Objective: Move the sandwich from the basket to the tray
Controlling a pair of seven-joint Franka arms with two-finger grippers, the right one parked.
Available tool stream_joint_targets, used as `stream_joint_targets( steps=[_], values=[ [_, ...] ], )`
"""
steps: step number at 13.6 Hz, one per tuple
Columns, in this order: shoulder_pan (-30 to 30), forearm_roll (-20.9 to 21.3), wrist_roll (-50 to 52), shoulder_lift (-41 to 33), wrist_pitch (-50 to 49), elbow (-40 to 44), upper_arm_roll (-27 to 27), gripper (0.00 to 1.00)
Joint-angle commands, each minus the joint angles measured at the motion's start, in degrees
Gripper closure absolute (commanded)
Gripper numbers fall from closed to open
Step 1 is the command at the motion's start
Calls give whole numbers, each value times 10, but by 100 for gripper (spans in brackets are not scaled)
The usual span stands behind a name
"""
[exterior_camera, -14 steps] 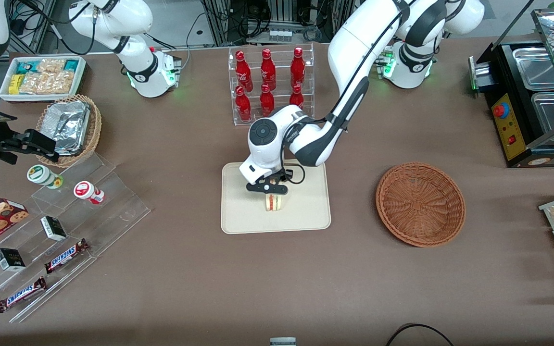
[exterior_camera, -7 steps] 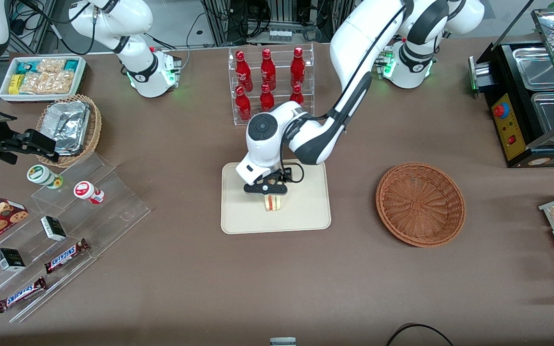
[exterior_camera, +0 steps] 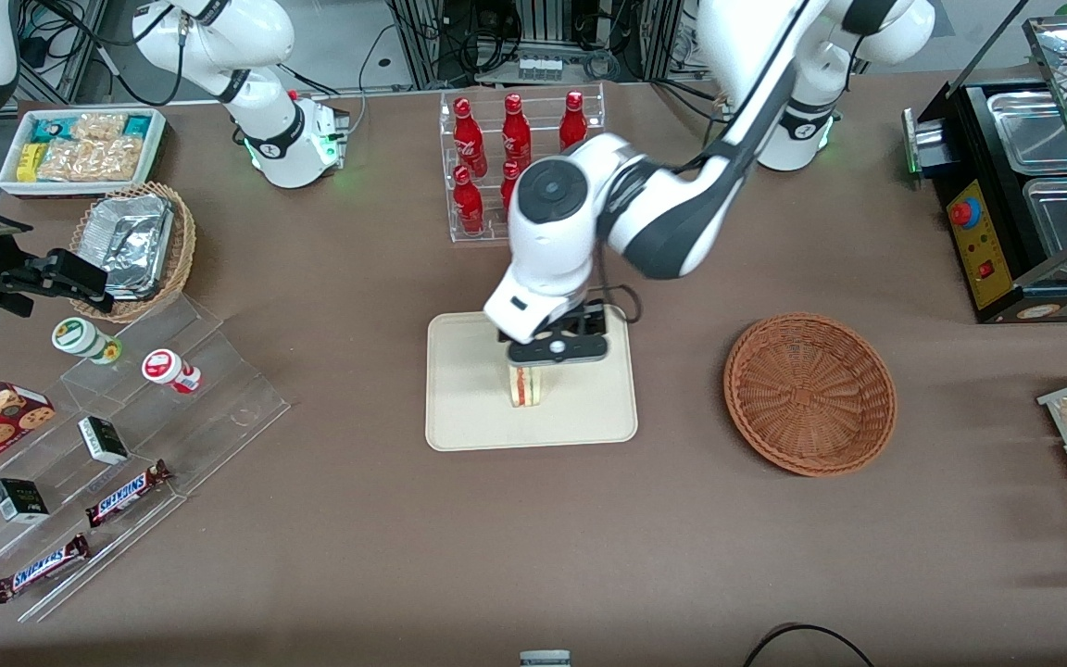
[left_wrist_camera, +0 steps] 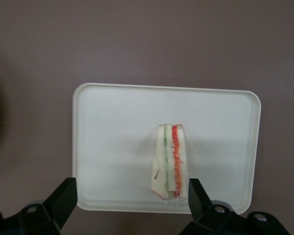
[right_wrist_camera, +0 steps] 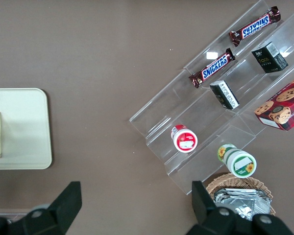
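Front view: sandwich (exterior_camera: 526,386) on tray (exterior_camera: 469,417), gripper (exterior_camera: 557,350) apparently open above.

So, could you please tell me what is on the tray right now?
Only the sandwich stands on the cream tray, upright on its edge, filling layers showing. The gripper hovers above it with jaws open, hiding a small patch of the tray in the front view.

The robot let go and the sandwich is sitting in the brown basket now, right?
Not quite. The gripper has let go, its fingers open above the sandwich, but the sandwich stands on the tray, not in the basket, which holds nothing. The front view shows it.
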State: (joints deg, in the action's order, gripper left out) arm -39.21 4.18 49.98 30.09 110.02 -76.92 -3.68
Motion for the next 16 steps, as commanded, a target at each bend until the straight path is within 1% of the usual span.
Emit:
stream_joint_targets(
  steps=[1, 3, 5, 7, 10, 12, 16],
  values=[
    [42, -5, 1, -62, -50, -23, 0, 0],
    [76, -5, -16, -107, -77, -41, 0, 0],
    [123, -7, -71, -156, -89, -73, -1, 0],
    [154, -7, -123, -187, -124, -89, -1, 0],
    [219, -35, -219, -211, -153, -90, -1, 0],
    [251, -36, -273, -223, -175, -89, 0, 0],
    [318, -39, -412, -245, -224, -90, 0, 0]
  ],
)
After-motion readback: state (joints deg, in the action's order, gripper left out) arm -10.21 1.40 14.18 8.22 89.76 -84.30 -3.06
